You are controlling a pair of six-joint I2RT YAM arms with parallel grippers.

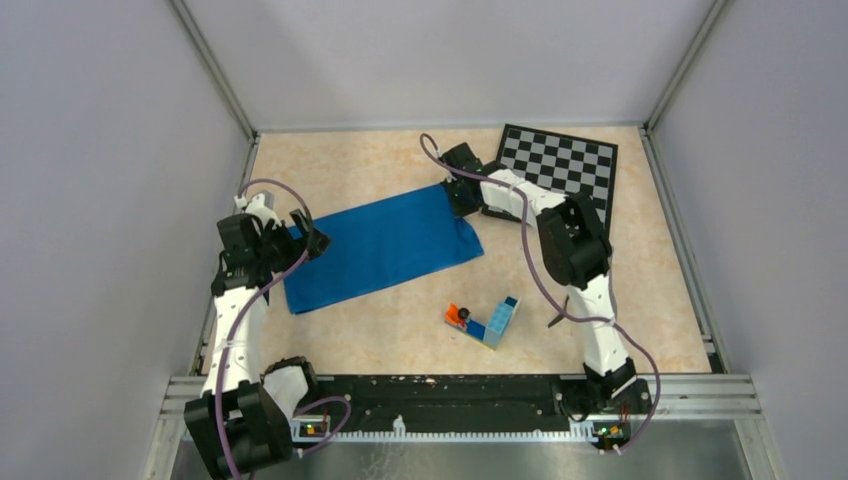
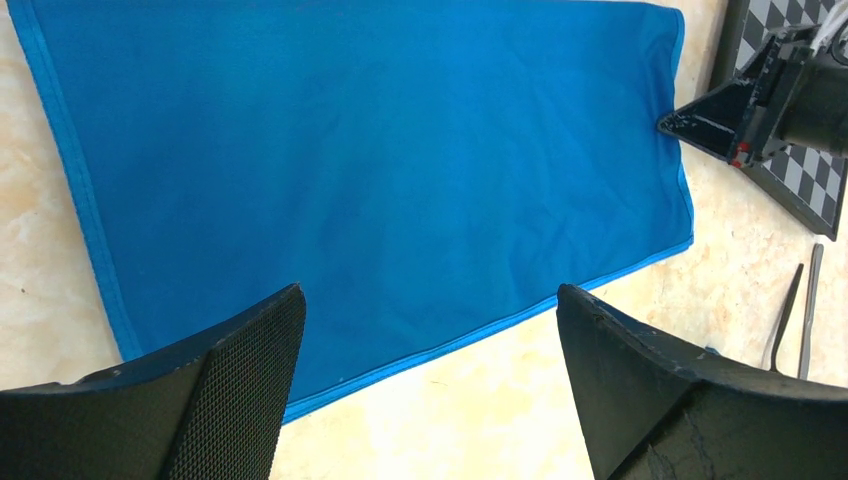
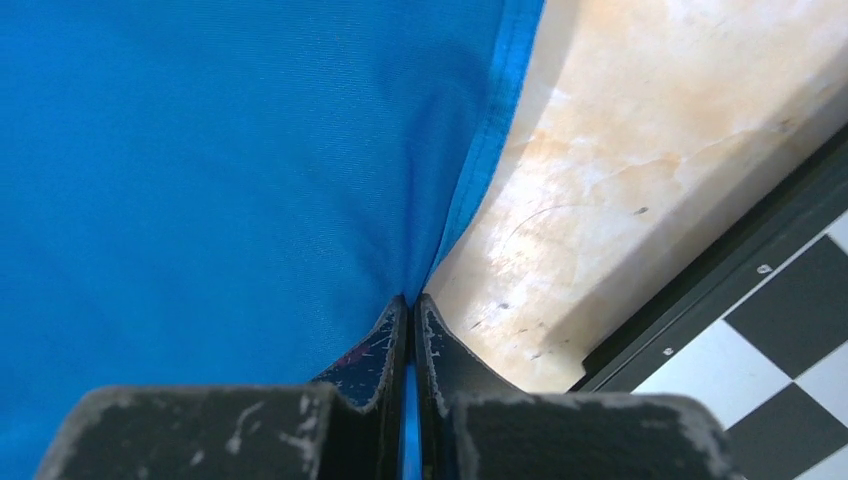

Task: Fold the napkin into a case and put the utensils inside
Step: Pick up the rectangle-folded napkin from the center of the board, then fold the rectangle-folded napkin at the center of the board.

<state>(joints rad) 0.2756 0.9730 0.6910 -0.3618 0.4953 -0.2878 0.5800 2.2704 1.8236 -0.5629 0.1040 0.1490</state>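
Jaws of the right gripper [image 3: 412, 300] are pressed together on the hem of the one blue napkin [image 1: 380, 245], at the middle of its right edge, just beside the one chessboard [image 1: 560, 160] in the far right corner of the worktop [image 1: 400, 330]. The left gripper [image 2: 430, 292] has its jaws spread wide over the napkin's left end and holds nothing. The napkin lies flat, left of the worktop's middle. One fork [image 2: 787, 312] and one knife [image 2: 812, 300] lie side by side to the right of it, not touching it. One toy-brick block [image 1: 497, 322] lies towards the near edge.
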